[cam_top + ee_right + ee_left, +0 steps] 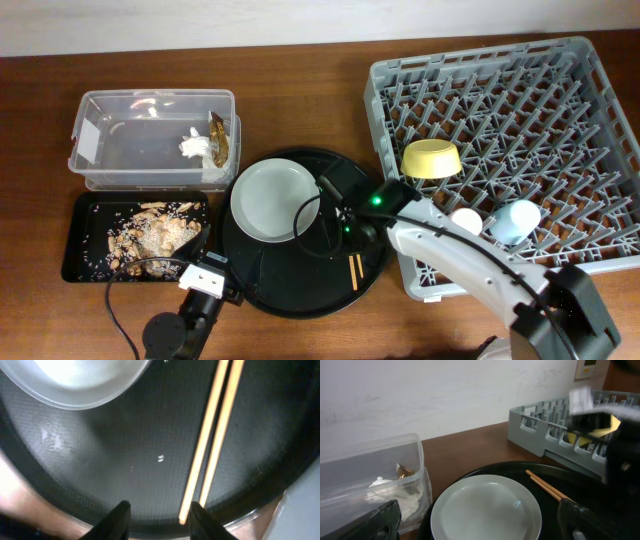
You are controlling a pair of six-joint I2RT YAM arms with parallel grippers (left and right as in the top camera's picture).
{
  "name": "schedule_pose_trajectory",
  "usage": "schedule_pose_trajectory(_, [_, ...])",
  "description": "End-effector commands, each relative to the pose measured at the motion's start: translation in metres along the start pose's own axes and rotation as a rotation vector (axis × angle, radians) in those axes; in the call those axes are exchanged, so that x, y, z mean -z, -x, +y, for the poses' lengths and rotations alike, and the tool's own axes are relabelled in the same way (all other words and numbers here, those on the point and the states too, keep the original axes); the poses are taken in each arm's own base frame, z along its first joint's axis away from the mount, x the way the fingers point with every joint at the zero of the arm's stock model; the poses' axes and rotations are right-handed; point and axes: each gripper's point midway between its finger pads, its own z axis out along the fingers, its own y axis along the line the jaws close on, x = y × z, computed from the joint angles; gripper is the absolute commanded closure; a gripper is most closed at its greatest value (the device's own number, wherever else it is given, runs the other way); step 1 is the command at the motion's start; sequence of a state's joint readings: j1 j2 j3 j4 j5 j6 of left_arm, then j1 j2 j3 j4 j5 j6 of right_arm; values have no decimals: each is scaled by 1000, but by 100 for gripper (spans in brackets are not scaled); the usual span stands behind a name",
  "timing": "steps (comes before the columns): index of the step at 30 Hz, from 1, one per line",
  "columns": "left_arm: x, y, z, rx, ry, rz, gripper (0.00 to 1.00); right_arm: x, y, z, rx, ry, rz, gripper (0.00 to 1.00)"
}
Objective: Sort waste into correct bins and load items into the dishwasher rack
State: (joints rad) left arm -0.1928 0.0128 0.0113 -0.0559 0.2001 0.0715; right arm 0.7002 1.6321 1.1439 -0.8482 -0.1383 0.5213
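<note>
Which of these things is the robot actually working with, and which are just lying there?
In the job: pale grey round plate, thin wooden chopsticks, small yellow bowl, light blue cup, large grey plastic rack, clear plastic tub holding crumpled white tissue and brown-gold wrapper, shallow black rectangular tray of beige food scraps.
Just there: big round black tray, brown wooden table.

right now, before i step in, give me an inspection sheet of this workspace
surface: wooden table, bare wood.
job's things: tissue and wrapper in clear tub; food scraps in shallow black tray; yellow bowl, pink cup, light blue cup in rack; plate and chopsticks on round black tray.
clutter: tiny crumbs on round black tray.
grippers: left gripper open, facing plate; right gripper open above chopsticks' ends.
cables: black cable loops over plate edge; second cable by left arm.
surroundings: pale wall.
</note>
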Motion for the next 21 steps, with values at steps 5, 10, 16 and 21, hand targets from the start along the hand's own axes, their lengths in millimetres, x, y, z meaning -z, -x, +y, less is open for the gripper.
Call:
schedule_pose_trajectory(5, [0, -1, -1, -9, -7, -1, 1, -40, 1, -10, 12, 0, -45, 64])
schedule_pose_trajectory(10, [0, -1, -1, -9, -7, -1, 1, -65, -6, -21, -28, -48, 12, 65])
schedule_pose_trajectory(16, [0, -1, -1, -8, -7, -1, 0, -66, -4, -20, -22, -49, 17, 65])
schedule_pose_trajectory(21, [0, -1, -1, -9, -7, -1, 1, -41, 6, -8, 198, -25, 8, 65])
